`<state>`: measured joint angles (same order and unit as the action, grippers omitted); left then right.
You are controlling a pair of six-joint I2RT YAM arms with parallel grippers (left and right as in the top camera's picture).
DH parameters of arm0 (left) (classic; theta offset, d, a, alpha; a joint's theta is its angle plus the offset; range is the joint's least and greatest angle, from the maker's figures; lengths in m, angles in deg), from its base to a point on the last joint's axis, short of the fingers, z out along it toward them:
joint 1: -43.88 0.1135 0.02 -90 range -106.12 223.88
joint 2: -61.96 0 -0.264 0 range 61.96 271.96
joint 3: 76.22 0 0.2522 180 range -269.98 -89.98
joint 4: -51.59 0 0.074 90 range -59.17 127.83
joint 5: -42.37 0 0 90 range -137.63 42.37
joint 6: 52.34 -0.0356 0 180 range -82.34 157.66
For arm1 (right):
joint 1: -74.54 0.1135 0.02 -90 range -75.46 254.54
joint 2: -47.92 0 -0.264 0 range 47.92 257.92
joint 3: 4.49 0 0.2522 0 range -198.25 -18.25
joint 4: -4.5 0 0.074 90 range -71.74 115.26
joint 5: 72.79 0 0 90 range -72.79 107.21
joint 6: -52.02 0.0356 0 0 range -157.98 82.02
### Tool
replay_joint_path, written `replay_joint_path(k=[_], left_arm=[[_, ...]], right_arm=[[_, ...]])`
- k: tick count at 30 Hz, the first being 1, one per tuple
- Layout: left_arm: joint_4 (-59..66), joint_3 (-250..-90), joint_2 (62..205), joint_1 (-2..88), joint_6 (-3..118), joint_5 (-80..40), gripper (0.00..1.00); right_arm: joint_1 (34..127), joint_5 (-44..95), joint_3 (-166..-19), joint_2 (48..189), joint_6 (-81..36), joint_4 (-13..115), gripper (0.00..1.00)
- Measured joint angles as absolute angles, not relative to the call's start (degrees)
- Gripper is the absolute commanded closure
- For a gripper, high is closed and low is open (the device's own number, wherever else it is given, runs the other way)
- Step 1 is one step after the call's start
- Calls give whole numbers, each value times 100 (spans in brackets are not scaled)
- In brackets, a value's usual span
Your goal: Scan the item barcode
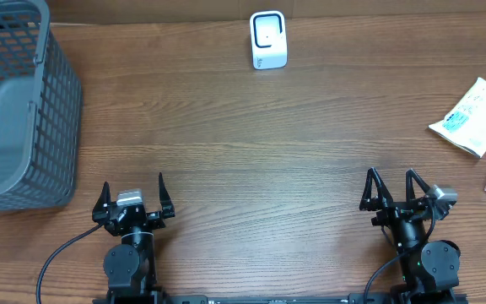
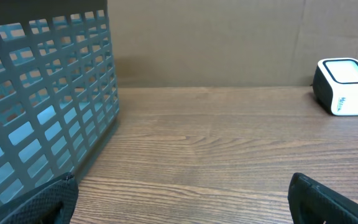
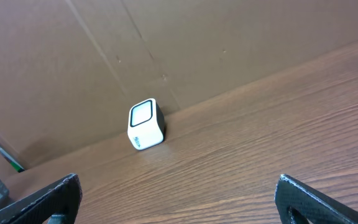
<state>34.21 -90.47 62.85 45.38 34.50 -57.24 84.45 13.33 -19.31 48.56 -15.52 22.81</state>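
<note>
The left gripper (image 1: 133, 181) and right gripper (image 1: 390, 174) sit spread, empty; the small white box scanner (image 1: 268, 40) faces them, ready for the white packet (image 1: 472, 116).

The left gripper (image 1: 133, 186) and the right gripper (image 1: 391, 177) are seen low in the overhead view, well apart, both pointed forward. The jaws of each are spread wide, and nothing is held between them. In the wrist views only the dark left fingertips (image 2: 39, 202) and right fingertips (image 3: 328, 198) are shown, at the bottom corners.

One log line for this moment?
left pincer open, empty | right pincer open, empty | barcode scanner untouched | white packet at right edge
</note>
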Motion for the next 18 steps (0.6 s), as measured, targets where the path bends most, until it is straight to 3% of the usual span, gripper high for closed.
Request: replay_joint_path(k=[18], left_arm=[[3421, -9047, 6285, 4538, 3452, -5724, 0]], right_arm=[[8443, 1331, -1931, 4856, -1552, 2299, 0]])
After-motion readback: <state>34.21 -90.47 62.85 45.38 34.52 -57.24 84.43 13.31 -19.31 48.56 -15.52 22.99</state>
